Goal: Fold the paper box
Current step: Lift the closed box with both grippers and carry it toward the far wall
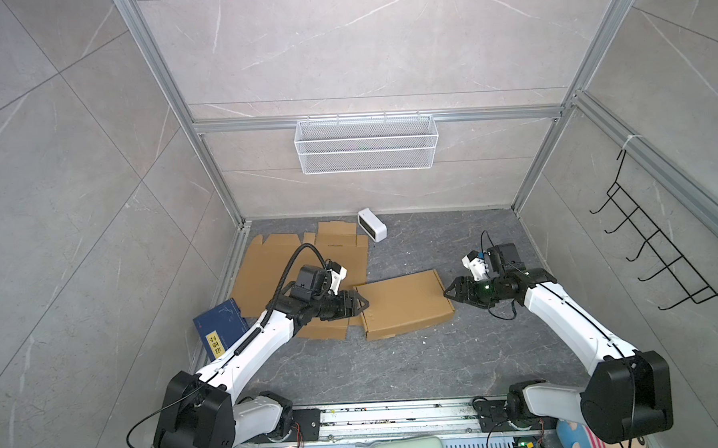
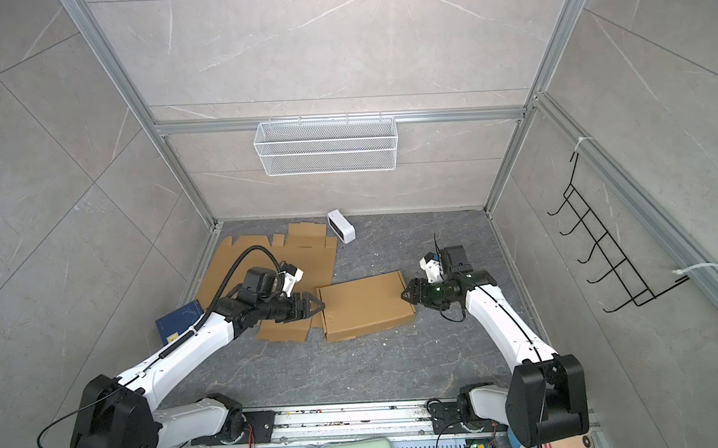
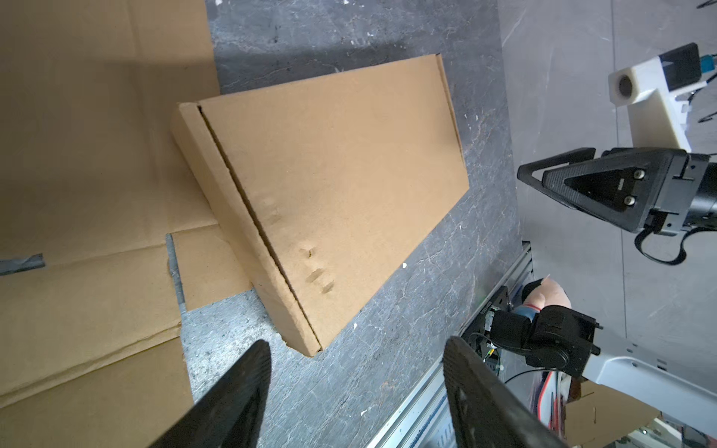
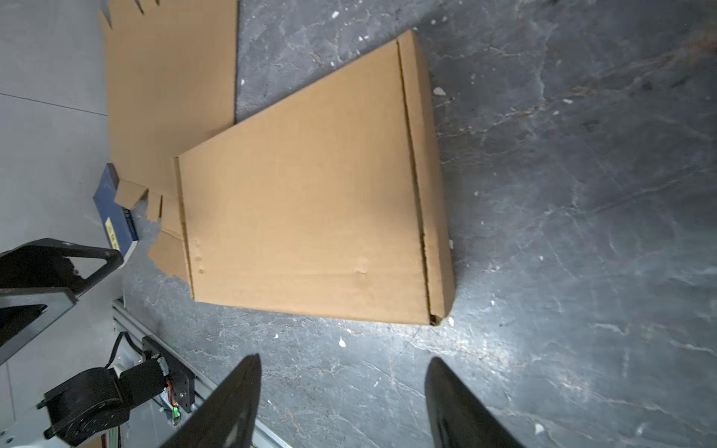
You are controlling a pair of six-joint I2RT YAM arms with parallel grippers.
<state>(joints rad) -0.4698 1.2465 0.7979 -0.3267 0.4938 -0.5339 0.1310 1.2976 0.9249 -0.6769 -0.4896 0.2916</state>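
Note:
The paper box (image 1: 402,304) (image 2: 365,306) is a flat, closed brown cardboard carton lying on the dark floor in the middle. It shows in both wrist views (image 3: 329,194) (image 4: 310,201), with small dents near one edge. My left gripper (image 1: 363,304) (image 2: 319,306) (image 3: 355,349) hovers at the box's left end, jaws open and empty. At the right end my right gripper (image 1: 449,291) (image 2: 406,294) (image 4: 343,364) also stands open with only floor between its fingers. Neither touches the box.
Flat unfolded cardboard sheets (image 1: 268,270) (image 2: 234,272) lie at the back left, partly under the left arm. A dark blue book (image 1: 218,329) lies at the left wall. A white small device (image 1: 372,224) sits near the back. A wire basket (image 1: 366,143) hangs on the rear wall.

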